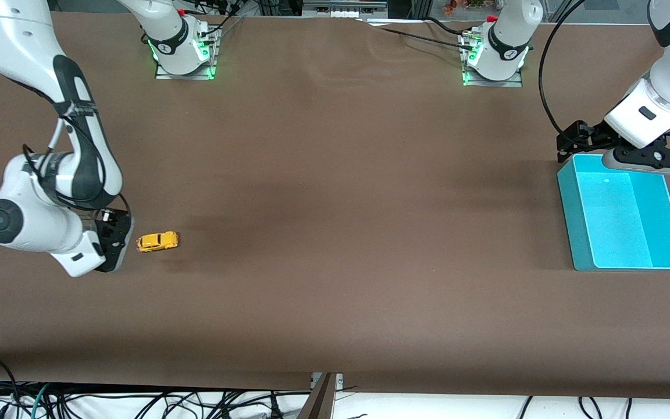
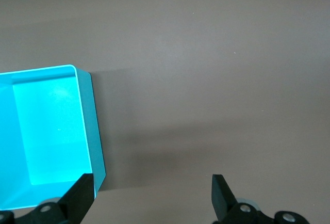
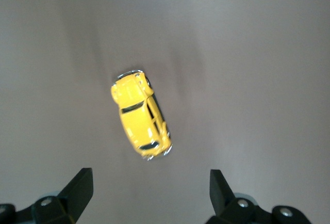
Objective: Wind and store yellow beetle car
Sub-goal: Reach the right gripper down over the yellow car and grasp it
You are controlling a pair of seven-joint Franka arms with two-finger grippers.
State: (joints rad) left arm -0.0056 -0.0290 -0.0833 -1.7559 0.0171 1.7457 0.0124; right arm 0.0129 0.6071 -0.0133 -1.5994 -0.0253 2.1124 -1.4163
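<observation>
The yellow beetle car stands on its wheels on the brown table near the right arm's end. In the right wrist view the car lies just ahead of the fingertips, not between them. My right gripper is open and empty, low beside the car, apart from it. My left gripper is open and empty, over the table by the edge of the turquoise bin that lies farthest from the front camera. The bin wall shows beside one finger.
The turquoise bin is empty and sits near the left arm's end of the table. The two arm bases stand along the table edge farthest from the front camera. Cables hang below the table's near edge.
</observation>
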